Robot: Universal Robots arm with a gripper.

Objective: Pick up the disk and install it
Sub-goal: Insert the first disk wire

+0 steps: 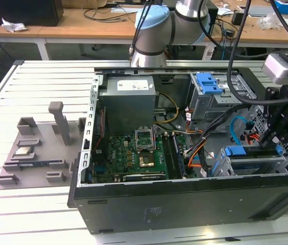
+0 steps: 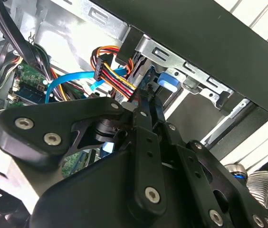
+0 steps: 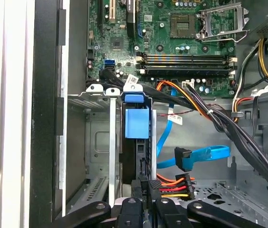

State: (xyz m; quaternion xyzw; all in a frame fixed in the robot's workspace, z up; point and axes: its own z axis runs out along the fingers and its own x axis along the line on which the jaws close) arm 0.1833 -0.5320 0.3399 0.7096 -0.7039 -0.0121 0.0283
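Pale slatted aluminium makes up the worktop [image 1: 42, 204], and on it lies the open black computer case [image 1: 185, 204], its green motherboard [image 1: 134, 153] facing up. At the exterior view's left sits a grey plastic fixture [image 1: 31, 148]; the arm's silver-and-blue joint [image 1: 154, 25] stands at the far side of the case.

Inside the case, at the exterior view's right and near its front wall, is the grey metal drive cage [image 3: 93, 142]. The disk [image 3: 135, 142] stands on edge in one of its slots, the blue rail tab [image 3: 137, 121] at the end that faces the motherboard, so it looks seated or very nearly so. An orange, red and yellow power lead [image 3: 174, 185] and a blue data cable [image 3: 200, 156] lie loose just beside it.

The hand [image 3: 146, 190] is low over the cage at the disk's other end, its black fingers [image 2: 143, 118] close together about the disk's thin edge; whether they truly clamp it I cannot tell.

To do this well, I would judge, the push must stay in line with the slot, rails square in their guides, with the loose leads kept out of the way.
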